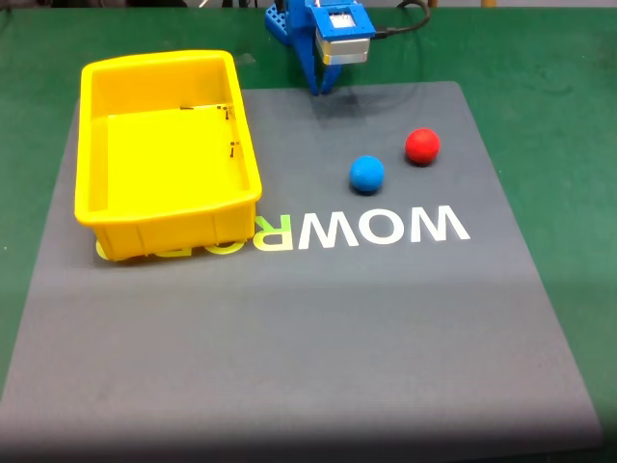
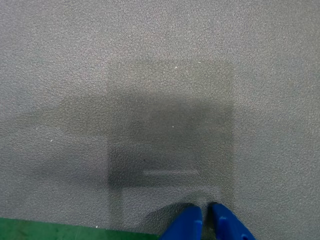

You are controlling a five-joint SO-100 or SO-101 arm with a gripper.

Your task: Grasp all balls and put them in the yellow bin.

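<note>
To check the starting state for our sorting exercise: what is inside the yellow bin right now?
In the fixed view the yellow bin holds no balls; its bare floor shows. The near wall hides a strip of floor behind it. The blue ball and red ball lie on the grey mat.

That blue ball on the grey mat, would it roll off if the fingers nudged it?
Probably. The blue ball is round and smooth on a flat grey mat, so a nudge likely sends it rolling. It looks small and matte, so probably light and not very slippery. The red ball sits close and might get bumped.

arm (image 1: 318,39) cut by top edge, bin (image 1: 169,154) covering mat lettering (image 1: 362,230)
</note>
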